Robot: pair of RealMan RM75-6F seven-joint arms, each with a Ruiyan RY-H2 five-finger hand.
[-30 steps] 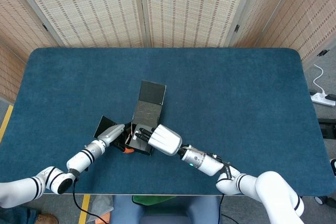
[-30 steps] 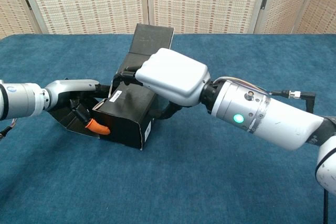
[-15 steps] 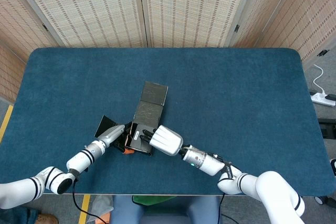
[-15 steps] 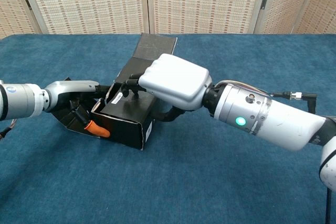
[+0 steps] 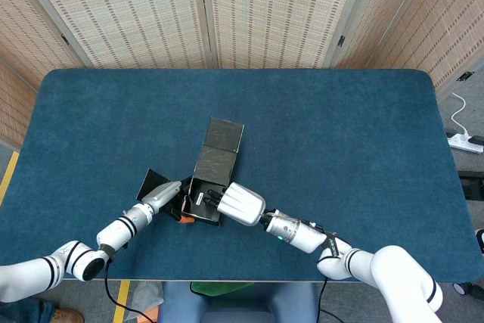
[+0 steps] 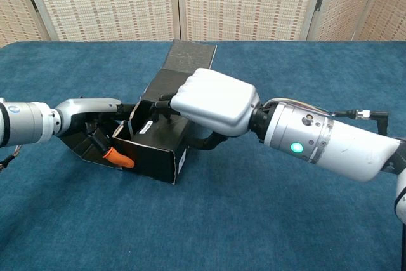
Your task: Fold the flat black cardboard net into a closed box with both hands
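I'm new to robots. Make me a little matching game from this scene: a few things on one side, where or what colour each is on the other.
Things:
1. left hand
2. right hand
3. black cardboard box
4. table

Descriptions:
A. blue cloth surface
B. white shell, over the box's top
C. half-folded, long flap lying open behind
D. at the box's left side, orange fingertip

Pairs: 1-D, 2-B, 3-C, 4-A

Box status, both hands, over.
Left hand touching the side flap. Right hand pressing fingers into the box. Box half-formed, lid flap open. Nothing in the way.

R robot hand [image 6: 216,101] fingertips hidden inside box [image 6: 155,150]; grip unclear.
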